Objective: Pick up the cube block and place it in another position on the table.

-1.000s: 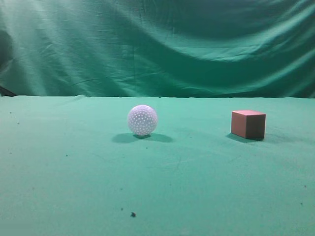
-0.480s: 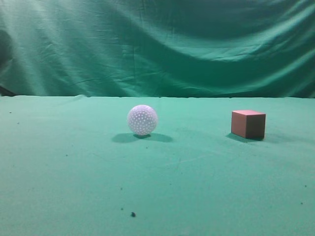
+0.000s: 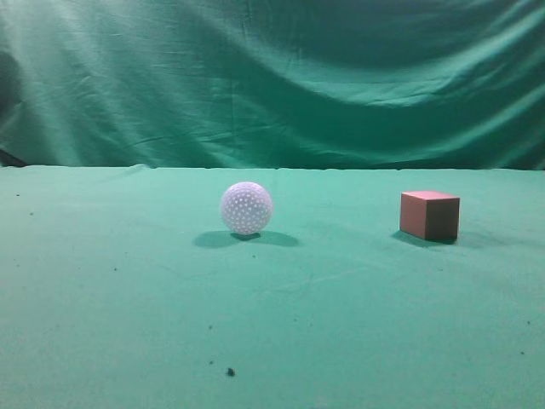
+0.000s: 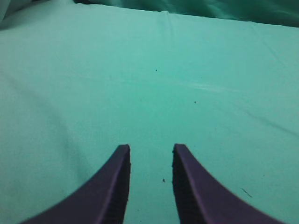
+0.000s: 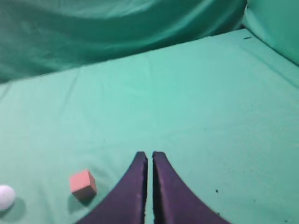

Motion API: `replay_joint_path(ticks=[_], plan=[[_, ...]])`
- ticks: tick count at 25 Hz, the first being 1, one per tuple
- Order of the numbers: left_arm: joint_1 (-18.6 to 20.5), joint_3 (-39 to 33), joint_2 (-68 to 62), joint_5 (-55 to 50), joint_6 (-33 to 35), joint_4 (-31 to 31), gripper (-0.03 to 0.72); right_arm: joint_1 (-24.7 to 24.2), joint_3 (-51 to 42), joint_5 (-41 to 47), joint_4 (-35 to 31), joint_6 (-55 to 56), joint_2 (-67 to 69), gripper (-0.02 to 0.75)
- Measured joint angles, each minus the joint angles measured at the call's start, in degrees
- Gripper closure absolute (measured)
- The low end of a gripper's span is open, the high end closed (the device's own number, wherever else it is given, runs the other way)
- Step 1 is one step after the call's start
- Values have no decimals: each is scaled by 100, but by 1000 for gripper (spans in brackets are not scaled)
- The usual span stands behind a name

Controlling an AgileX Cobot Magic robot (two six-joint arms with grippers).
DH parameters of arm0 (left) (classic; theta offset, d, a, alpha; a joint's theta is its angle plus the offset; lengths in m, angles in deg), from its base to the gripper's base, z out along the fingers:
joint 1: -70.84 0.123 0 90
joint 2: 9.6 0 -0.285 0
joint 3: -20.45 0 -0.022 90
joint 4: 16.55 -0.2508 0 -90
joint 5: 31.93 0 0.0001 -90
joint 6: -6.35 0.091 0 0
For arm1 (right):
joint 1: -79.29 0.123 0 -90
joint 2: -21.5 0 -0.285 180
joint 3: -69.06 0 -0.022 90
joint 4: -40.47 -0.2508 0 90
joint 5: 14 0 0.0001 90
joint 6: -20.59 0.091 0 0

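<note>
Nothing moved since prior frame: cube block point(image 3: 429, 215) sat right of dimpled ball point(image 3: 246, 208) on table point(image 3: 272, 324); left gripper point(image 4: 151, 154) parted, right gripper point(image 5: 149, 156) clenched, empty.

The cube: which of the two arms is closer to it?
Right, likely. The cube lies just left of the right gripper; the left gripper sees only bare table, no cube.
</note>
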Motion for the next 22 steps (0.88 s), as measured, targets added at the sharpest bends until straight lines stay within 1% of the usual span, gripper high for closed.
replay_joint_path(ticks=[3, 5, 6, 9, 15, 18, 22], plan=[[0, 0, 0, 0, 0, 0, 426, 0, 441, 738, 0, -778, 617, 738], [0, 0, 0, 0, 0, 0, 426, 53, 789, 1191, 0, -1012, 1182, 738], [0, 0, 0, 0, 0, 0, 426, 162, 944, 1327, 0, -1067, 1440, 738], [0, 0, 0, 0, 0, 0, 426, 693, 1327, 1694, 68, -1120, 2379, 738], [0, 0, 0, 0, 0, 0, 426, 1853, 2110, 1817, 414, -1141, 4076, 738], [0, 0, 0, 0, 0, 0, 426, 2306, 2440, 1652, 529, -1141, 4758, 601], [0, 0, 0, 0, 0, 0, 426, 2669, 2765, 1268, 531, -1120, 5617, 328]])
